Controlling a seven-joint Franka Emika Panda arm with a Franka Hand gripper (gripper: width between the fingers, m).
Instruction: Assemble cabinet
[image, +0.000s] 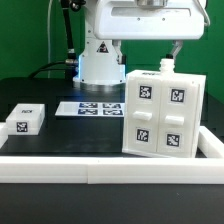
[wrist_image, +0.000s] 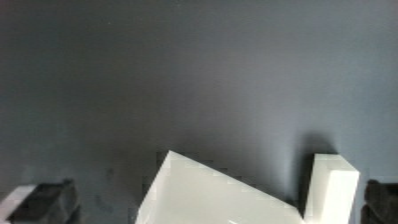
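Note:
The cabinet (image: 163, 115) is a large white box with black-and-white tags on its front, standing on the black table at the exterior view's right. A small white tab (image: 166, 66) sticks up from its top. My gripper (image: 170, 54) hangs just above that top edge. In the wrist view, white things lie between the jaws: the cabinet's slanted white face (wrist_image: 199, 192) and the end of the white side rail. My gripper (wrist_image: 210, 208) is open, and its dark fingers (wrist_image: 43, 202) stand wide apart, clear of the white face.
A small flat white tagged block (image: 25, 120) lies at the exterior view's left. The marker board (image: 95, 108) lies in front of the robot base (image: 100, 62). The long white rail (image: 100, 166) runs along the table's front and right side.

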